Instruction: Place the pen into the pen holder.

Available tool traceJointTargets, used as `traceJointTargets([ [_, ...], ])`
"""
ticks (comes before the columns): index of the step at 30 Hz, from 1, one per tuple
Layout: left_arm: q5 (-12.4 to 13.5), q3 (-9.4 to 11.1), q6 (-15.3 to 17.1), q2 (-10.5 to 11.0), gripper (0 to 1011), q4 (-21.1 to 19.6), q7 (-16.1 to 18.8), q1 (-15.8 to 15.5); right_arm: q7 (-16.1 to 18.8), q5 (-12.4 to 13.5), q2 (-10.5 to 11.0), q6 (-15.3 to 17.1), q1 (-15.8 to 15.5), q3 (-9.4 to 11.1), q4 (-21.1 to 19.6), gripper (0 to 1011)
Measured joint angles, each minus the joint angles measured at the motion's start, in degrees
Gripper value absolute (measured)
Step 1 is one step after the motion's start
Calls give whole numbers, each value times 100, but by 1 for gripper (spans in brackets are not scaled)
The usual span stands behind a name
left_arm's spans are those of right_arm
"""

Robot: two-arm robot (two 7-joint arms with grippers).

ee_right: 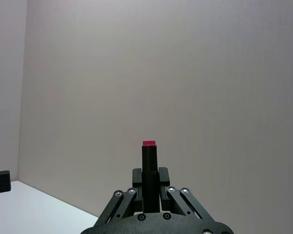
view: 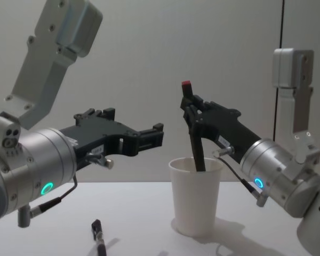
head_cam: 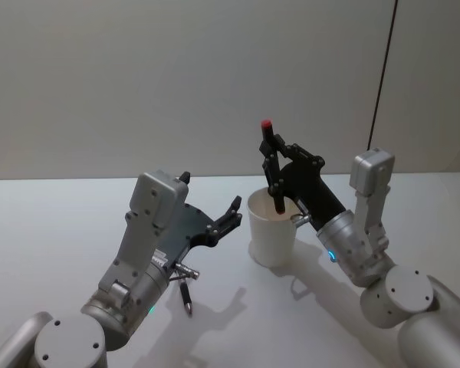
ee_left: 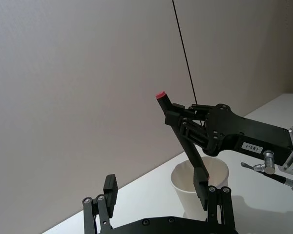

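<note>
Head view: pale, bare counter against a plain grey wall, with a thin dark cable running down the wall at right. The pen holder, a white cup, stands upright right of centre on the counter. The right hand is above it, fingers closed on the pen, a black barrel with a red top. The pen is nearly upright, leaning a little, its lower end inside the cup's mouth. The left hand hovers just left of the cup, fingers spread wide, holding nothing. A second pen lies flat on the counter under the left arm, apart from the cup. Left wrist view: the left hand's fingertips are spread in the foreground; beyond them the right hand pinches the tilted pen, its tip dipping below the rolled rim of the pen holder. The same grey wall and cable are behind. Right wrist view: both fingers are pressed on the barrel, the red cap poking up between them, with blank wall ahead and a corner of the counter below. Chest view: the pen drops into the pen holder; how deep it reaches cannot be told. The left hand is level with the pen, open, well clear of the cup. The second pen lies on the counter in the foreground.
</note>
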Motion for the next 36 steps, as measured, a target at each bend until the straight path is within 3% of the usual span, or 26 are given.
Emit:
traceJointTargets([
  [7, 0, 0, 0, 0, 1003, 0, 0, 0, 4, -46, -1, 65, -19, -13, -38, 183],
  [10, 0, 0, 0, 0, 1003, 0, 0, 0, 3, -67, 2, 91, -44, -20, -81, 230],
  [15, 0, 0, 0, 0, 1003, 0, 0, 0, -22, -100, 10, 139, -90, -29, -167, 414],
  [19, 0, 0, 0, 0, 1003, 0, 0, 0, -46, -119, 20, 172, -127, -32, -230, 487],
  [22, 0, 0, 0, 0, 1003, 0, 0, 0, -70, -137, 30, 204, -163, -34, -303, 632],
  [23, 0, 0, 0, 0, 1003, 0, 0, 0, -80, -146, 37, 217, -181, -34, -339, 632],
  [28, 0, 0, 0, 0, 1003, 0, 0, 0, -123, -181, 66, 281, -258, -31, -500, 824],
  [36, 0, 0, 0, 0, 1002, 0, 0, 0, -195, -232, 137, 464, -423, -14, -859, 1001],
])
